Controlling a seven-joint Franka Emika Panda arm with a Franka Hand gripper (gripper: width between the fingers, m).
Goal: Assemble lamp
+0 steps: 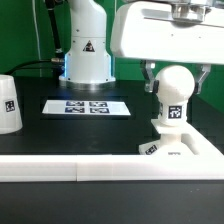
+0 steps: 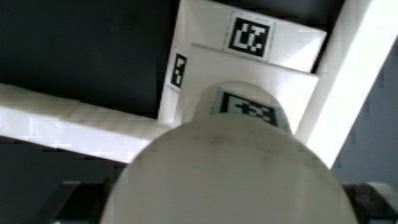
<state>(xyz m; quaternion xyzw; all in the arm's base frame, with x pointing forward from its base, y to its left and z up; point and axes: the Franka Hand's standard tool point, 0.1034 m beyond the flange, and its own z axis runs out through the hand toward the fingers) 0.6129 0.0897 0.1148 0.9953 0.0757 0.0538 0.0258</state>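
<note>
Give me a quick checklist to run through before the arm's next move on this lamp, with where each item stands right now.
1. Bulb stands upright on the base: ok.
2. Claw straddles the bulb's round head: ok.
3. Claw actually gripping the bulb: ok.
4. Bulb fully seated in the base: cannot tell.
5. Shade stands apart at the exterior view's left, away from the claw: ok.

Upright bulb (image 1: 172, 95) on base (image 1: 196, 150); shade (image 1: 8, 105) well apart.
</note>
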